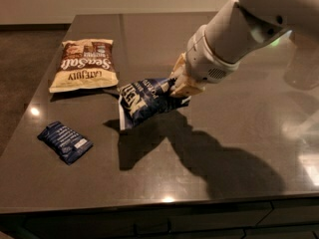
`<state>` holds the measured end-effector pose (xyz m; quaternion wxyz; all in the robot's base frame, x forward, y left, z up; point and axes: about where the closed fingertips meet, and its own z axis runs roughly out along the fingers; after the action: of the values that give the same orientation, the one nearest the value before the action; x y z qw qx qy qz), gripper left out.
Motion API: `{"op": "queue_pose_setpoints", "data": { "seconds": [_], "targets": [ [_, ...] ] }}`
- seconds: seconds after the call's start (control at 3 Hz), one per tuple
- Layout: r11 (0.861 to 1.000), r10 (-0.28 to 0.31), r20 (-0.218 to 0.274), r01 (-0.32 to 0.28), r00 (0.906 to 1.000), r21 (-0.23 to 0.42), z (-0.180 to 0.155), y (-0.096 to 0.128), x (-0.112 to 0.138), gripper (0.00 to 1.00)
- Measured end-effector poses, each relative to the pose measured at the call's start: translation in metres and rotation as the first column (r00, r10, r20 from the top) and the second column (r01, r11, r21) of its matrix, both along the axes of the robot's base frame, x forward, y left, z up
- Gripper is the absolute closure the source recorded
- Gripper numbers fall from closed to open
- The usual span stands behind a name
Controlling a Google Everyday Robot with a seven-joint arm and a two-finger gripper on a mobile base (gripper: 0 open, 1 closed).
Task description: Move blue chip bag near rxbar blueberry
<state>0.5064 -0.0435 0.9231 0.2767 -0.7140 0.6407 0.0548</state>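
The blue chip bag [143, 100], crinkly dark blue with white lettering, hangs tilted above the dark table near its middle, casting a shadow below. My gripper [180, 86] is shut on the bag's right end, with the white arm reaching in from the upper right. The rxbar blueberry [65, 142], a small flat dark blue wrapper with a white label patch, lies flat at the table's front left, well to the left and in front of the bag.
A cream-and-brown "Sea Salt" bag [83, 64] lies at the back left, just left of the held bag. The dark table [249, 153] has its front edge low in view and its left edge beside the bar.
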Motion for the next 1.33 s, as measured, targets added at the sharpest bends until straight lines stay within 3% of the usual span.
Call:
{"op": "queue_pose_setpoints", "data": {
  "seconds": [0.67,1.0,1.33],
  "targets": [
    [0.995,0.103,0.046,-0.102,0.9936,-0.015,-0.006,0.050,-0.036,1.00],
    [0.992,0.121,0.059,-0.119,0.9909,-0.031,-0.013,0.064,-0.044,0.84],
    [0.992,0.118,0.065,-0.115,0.9909,-0.043,-0.019,0.073,-0.046,0.61]
  ]
}}
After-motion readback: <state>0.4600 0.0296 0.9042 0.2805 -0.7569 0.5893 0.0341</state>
